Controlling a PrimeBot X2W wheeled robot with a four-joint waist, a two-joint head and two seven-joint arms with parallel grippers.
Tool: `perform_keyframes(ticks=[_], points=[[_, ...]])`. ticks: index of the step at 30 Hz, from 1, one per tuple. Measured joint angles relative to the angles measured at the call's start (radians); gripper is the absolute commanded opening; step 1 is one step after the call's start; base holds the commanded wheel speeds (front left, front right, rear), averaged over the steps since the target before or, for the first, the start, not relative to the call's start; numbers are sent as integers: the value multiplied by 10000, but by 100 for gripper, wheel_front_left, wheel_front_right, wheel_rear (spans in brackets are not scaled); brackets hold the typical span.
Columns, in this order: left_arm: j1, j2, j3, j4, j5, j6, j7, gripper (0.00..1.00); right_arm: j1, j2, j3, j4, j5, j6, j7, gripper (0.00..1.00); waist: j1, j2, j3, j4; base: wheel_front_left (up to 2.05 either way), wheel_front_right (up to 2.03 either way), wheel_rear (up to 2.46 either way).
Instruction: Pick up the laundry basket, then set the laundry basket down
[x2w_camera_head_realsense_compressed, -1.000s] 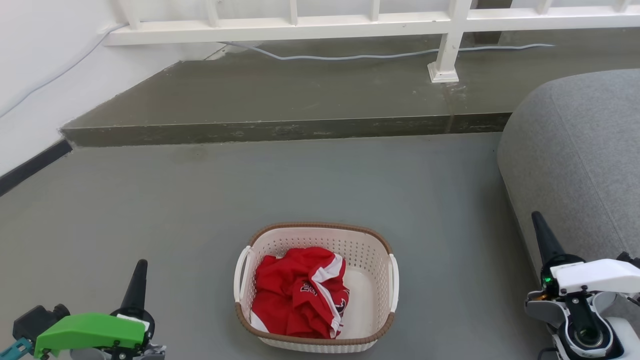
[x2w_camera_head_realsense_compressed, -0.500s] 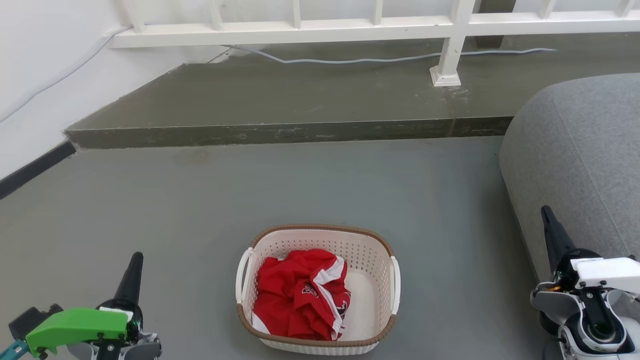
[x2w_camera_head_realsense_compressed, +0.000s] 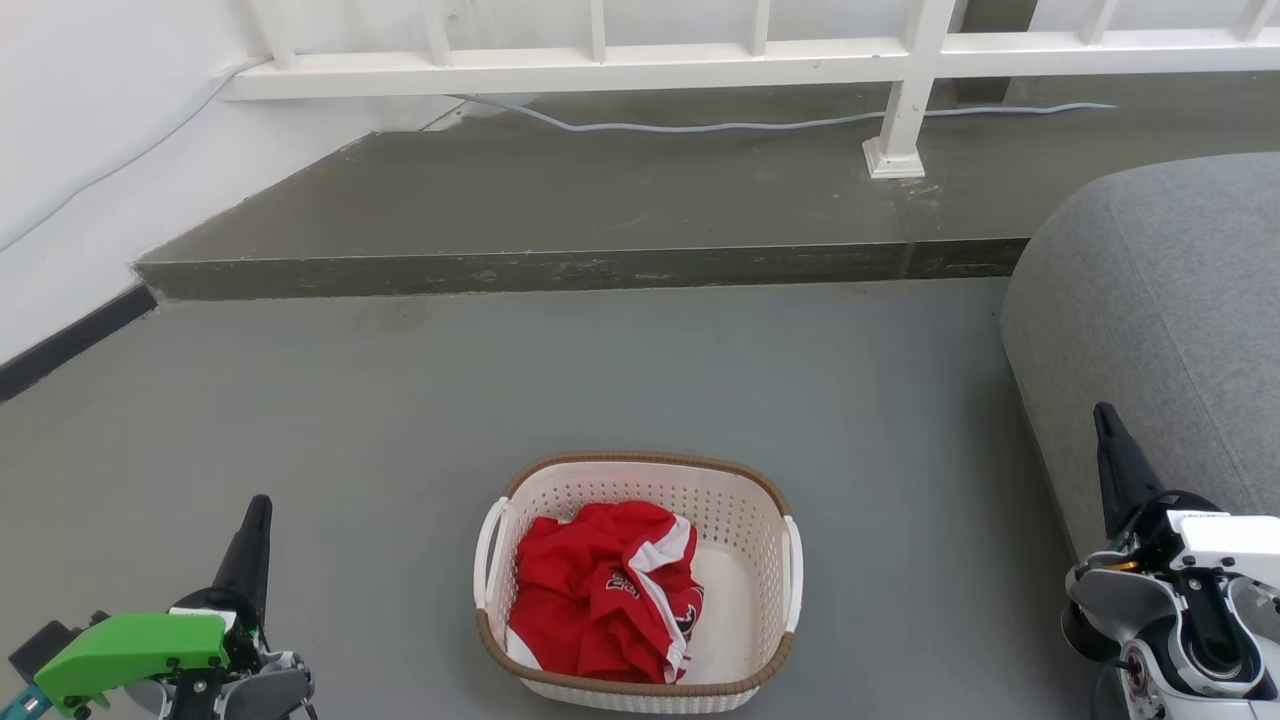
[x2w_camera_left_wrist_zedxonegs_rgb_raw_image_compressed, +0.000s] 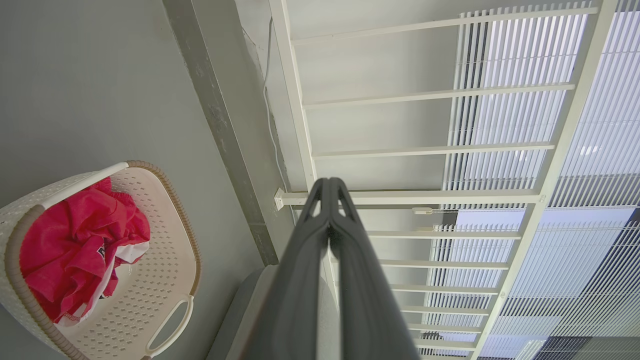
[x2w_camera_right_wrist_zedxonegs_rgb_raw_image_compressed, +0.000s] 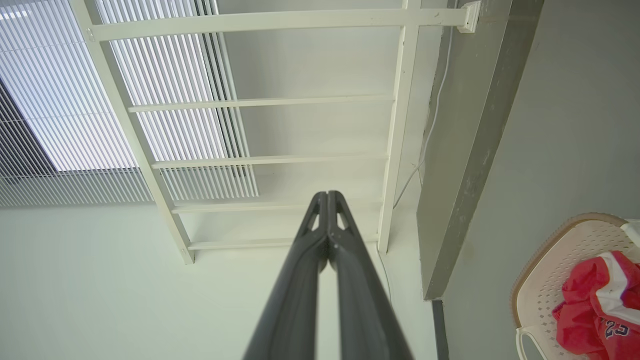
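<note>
— Both claws have slid outward over the last second: the left claw (x2w_camera_head_realsense_compressed: 258, 512) is nearer the left edge of the head view and the right claw (x2w_camera_head_realsense_compressed: 1106, 428) nearer the right edge. The camera has tipped a little too, so the railing (x2w_camera_head_realsense_compressed: 600, 60) and the step (x2w_camera_head_realsense_compressed: 560, 265) sit lower in the picture.

— And the laundry basket (x2w_camera_head_realsense_compressed: 725, 512)?

— On the grey floor (x2w_camera_head_realsense_compressed: 400, 420), where it was, between the two claws and well apart from both. It stands upright, with a crumpled red and white shirt (x2w_camera_head_realsense_compressed: 590, 600) lying in its left half. Its white handles (x2w_camera_head_realsense_compressed: 487, 540) are untouched.

— Are the claws holding anything?

— No. In each wrist view the two dark fingers (x2w_camera_left_wrist_zedxonegs_rgb_raw_image_compressed: 305, 280) are pressed together to the tips, clenched on nothing and pointing toward the railing.

— What is near the right claw?

— A grey sofa (x2w_camera_head_realsense_compressed: 1160, 320), just beside it. On the step, a pale cable (x2w_camera_head_realsense_compressed: 700, 125) runs under the railing.
</note>
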Motion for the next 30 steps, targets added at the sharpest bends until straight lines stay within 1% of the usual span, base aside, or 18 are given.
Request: perform_keyframes(ticks=[1, 7, 30], points=[[0, -4, 0, 21, 0, 0, 0, 0, -5, 0, -4, 12, 0, 48, 0, 0, 0, 0, -1, 0, 0, 0, 0], [-5, -10, 6, 52, 0, -69, 0, 0, -37, 0, -13, 48, 0, 50, 0, 0, 0, 0, -3, 0, 0, 0, 0], [-62, -29, 25, 146, 0, -79, 4, 0, -133, 10, -50, 142, 0, 54, 71, 0, 0, 0, -8, 1, 0, 0, 0]])
